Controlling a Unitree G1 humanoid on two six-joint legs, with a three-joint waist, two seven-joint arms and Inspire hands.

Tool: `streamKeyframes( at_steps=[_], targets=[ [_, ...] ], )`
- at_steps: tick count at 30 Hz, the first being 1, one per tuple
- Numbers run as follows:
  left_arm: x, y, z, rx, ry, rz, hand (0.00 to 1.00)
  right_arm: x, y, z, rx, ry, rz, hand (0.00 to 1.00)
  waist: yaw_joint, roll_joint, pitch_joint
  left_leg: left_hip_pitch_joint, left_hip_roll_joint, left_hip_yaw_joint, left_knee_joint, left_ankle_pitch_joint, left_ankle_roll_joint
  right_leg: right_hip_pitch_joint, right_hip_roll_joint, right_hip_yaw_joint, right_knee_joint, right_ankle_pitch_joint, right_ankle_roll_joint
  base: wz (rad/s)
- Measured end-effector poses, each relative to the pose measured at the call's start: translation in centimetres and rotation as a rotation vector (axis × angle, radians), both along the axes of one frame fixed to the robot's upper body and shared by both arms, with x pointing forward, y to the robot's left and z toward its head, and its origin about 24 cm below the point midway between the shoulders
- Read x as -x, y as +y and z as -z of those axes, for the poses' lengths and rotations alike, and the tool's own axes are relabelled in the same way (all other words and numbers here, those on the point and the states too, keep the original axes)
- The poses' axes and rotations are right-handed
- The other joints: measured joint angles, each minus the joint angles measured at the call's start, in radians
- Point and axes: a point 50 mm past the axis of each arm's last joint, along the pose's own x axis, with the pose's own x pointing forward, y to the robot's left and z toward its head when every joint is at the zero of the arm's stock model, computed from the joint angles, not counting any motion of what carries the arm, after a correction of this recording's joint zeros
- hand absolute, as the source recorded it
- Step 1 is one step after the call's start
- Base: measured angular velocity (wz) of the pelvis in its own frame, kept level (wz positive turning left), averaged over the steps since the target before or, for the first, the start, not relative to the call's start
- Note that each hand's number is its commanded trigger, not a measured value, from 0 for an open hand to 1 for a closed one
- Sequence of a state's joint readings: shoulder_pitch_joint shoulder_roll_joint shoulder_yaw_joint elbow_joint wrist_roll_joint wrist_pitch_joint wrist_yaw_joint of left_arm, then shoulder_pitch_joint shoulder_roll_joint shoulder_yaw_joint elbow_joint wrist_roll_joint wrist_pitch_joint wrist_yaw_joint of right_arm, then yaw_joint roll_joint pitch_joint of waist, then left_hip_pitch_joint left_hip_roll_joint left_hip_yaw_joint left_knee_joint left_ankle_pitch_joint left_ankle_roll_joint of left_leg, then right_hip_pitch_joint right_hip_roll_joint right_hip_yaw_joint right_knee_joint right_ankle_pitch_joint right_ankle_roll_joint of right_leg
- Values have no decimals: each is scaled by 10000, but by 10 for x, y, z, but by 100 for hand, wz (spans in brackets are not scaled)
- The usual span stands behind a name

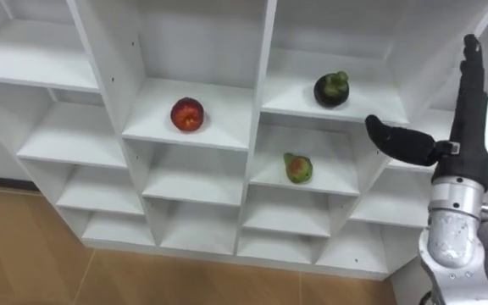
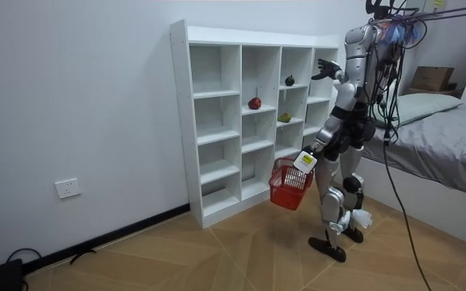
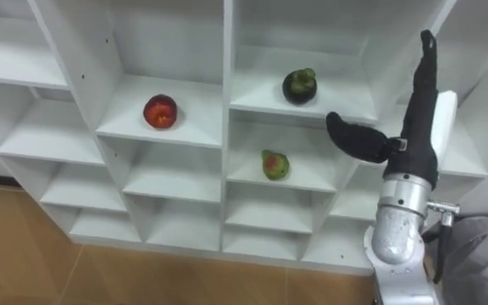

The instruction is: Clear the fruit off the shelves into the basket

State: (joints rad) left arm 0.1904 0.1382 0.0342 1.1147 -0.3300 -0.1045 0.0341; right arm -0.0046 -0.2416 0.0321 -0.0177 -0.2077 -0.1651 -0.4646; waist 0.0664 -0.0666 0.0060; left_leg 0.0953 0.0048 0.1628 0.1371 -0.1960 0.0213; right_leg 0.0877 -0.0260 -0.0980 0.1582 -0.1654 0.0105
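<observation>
While empty, right robot hand fully splayed

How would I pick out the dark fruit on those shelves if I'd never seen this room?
On the white shelf unit, look in the cubby just left of the raised right robot hand. A round, nearly black fruit with a green top sits there. The apple in the next column left is red and the pear below is green; this alone is dark.
</observation>
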Motion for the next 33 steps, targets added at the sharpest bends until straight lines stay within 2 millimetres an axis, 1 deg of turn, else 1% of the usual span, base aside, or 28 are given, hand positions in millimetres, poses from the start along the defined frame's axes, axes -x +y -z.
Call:
streamKeyframes(
  at_steps=[1, 3, 5, 6, 8, 9, 10, 15, 19, 22, 24, 25, 27, 29, 33],
  targets=[
    [-1, 0, 0, -1, -26, 14, 100, -2, 5, -7, 12, -303, -196, 0, 29, -12, 9, -3, -2, -21, 6, 6, 1, -25, -4, -30, -1, 0, 0, 11],
    [-1, 0, 0, -33, 1, 147, 100, -5, 10, -15, 12, -653, -428, 0, 32, -30, 8, -4, 2, -55, 5, 6, 1, -10, -6, -111, -24, 0, 0, 6],
    [-2, 0, 0, -49, -10, 206, 100, -6, 13, -20, 11, -829, -557, 0, 125, -61, -10, -2, 2, -111, 4, 5, 1, 27, -9, -181, -36, 0, 0, 8],
    [-3, -1, 0, -47, -27, 235, 100, -7, 14, -21, 16, -879, -595, 0, 182, -84, 2, 13, 0, -119, 5, 5, 1, 57, -12, -184, -41, 0, 0, 7],
    [-3, 0, 0, -133, 29, 464, 100, -8, 14, -22, 23, -914, -620, 0, 206, -101, 39, 14, -10, -152, 5, 5, 2, 99, -24, -227, -52, 0, 0, 6],
    [-2, 0, 0, -166, 73, 563, 100, -8, 14, -22, 40, -865, -649, 0, 209, -102, 73, 9, -14, -185, 6, 5, 2, 125, -30, -272, -52, 0, 1, 6],
    [-2, 0, 0, -161, 79, 570, 100, -8, 14, -22, 41, -851, -652, 0, 206, -105, 80, 6, -16, -204, 6, 5, 2, 130, -32, -287, -52, -1, 1, 7],
    [-1, -1, 0, -91, 132, 609, 100, -9, 14, -21, 45, -772, -781, 0, 207, -101, 80, -104, -7, -316, 113, 4, -1, 137, -35, -444, -56, -1, 2, 7],
    [0, -1, 0, -73, 177, 560, 100, -9, 13, -21, -146, -732, -796, 0, 233, -126, 63, -146, -8, -345, 154, 7, -4, 128, -37, -461, -55, -1, 2, 1],
    [5, 1, 0, -101, 257, 372, 100, -10, 11, -18, -462, -581, -763, 0, 260, -190, 17, -146, -14, -361, 174, 7, -4, 149, -45, -478, -51, -1, 1, 1],
    [7, 1, 0, -97, 305, 350, 100, -11, 10, -15, -545, -455, -726, 0, 228, -158, 39, -163, -24, -414, 230, 6, -2, 179, -58, -538, -50, -1, 1, 6],
    [8, 1, 1, -95, 334, 343, 100, -11, 10, -13, -562, -386, -704, 0, 211, -161, 37, -168, -27, -436, 239, 6, -2, 187, -62, -565, -49, -1, 1, 12],
    [8, 1, 1, -93, 324, 351, 100, -13, 4, 0, -879, 210, -487, 0, 201, -188, 22, -204, -39, -601, 298, 6, -2, 241, -79, -738, -47, -1, 1, 17],
    [8, 1, 1, -87, 331, 348, 100, -14, 0, 8, -1082, 567, -354, 0, 223, -176, 29, -261, -37, -661, 305, 5, -3, 243, -80, -811, -51, -1, 1, 13],
    [11, 1, 1, -81, 389, 327, 100, -16, -5, 18, -1360, 1095, -228, 0, 213, -127, 13, -333, -40, -819, 359, 30, -27, 264, -80, -979, -50, 0, 1, 12]
  ],
)
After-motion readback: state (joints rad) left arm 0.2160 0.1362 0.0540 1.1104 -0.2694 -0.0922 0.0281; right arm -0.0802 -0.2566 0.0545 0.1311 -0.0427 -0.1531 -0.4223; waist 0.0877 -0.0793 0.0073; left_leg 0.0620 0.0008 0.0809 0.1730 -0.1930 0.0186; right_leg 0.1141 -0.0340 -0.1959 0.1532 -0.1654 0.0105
